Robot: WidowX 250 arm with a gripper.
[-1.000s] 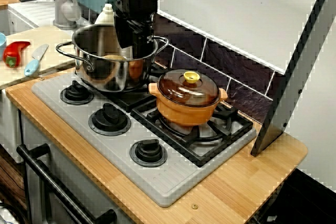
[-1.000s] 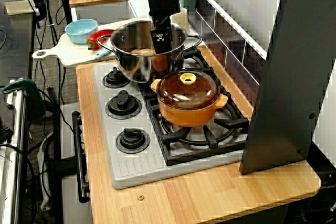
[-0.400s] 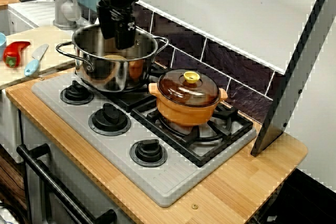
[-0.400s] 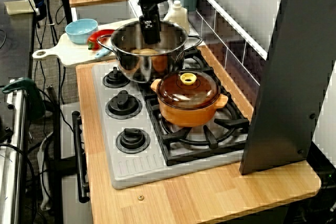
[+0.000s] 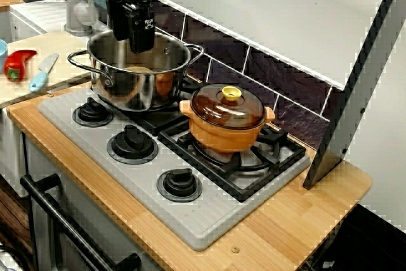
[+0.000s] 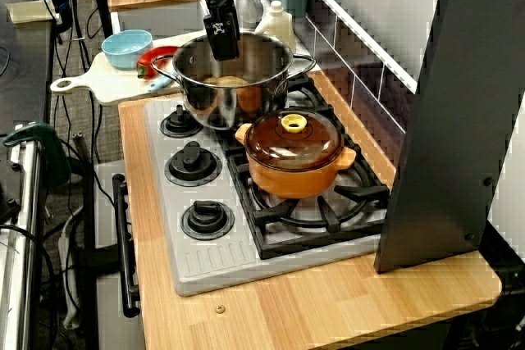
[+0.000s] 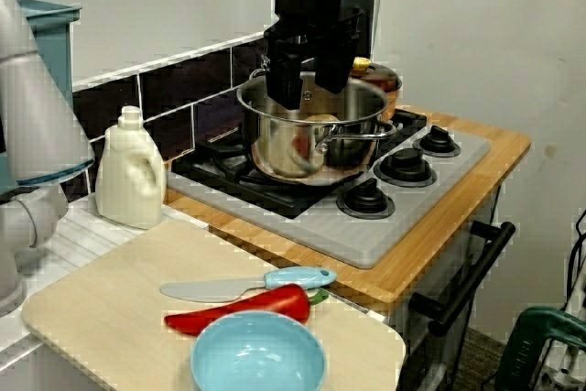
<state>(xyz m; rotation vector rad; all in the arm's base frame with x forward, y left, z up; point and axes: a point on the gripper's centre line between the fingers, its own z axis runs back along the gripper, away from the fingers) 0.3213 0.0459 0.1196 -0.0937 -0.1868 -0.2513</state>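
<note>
My black gripper (image 5: 141, 41) hangs just above the steel pot (image 5: 136, 84) on the back left burner, over the pot's left half. From the cutting board side the gripper (image 7: 309, 87) shows two fingers (image 7: 283, 84) spread apart with nothing between them, so it is open. A tan rounded item (image 5: 138, 69) lies on the pot's bottom. In the high view along the counter the gripper (image 6: 222, 41) is level with the rim of the pot (image 6: 234, 79). An orange pot with a brown glass lid (image 5: 227, 118) sits on the burner to the right.
A cutting board (image 7: 110, 318) left of the stove carries a red pepper (image 7: 243, 309), a blue-handled knife (image 7: 247, 284) and a blue bowl (image 7: 256, 354). A white bottle (image 7: 130, 171) stands by the tiled wall. Three knobs (image 5: 132, 143) line the stove front. A dark slanted panel (image 5: 355, 93) stands right.
The gripper has moved left from the steel pot's right side toward the cutting board, empty. The tan item stays in the pot.
</note>
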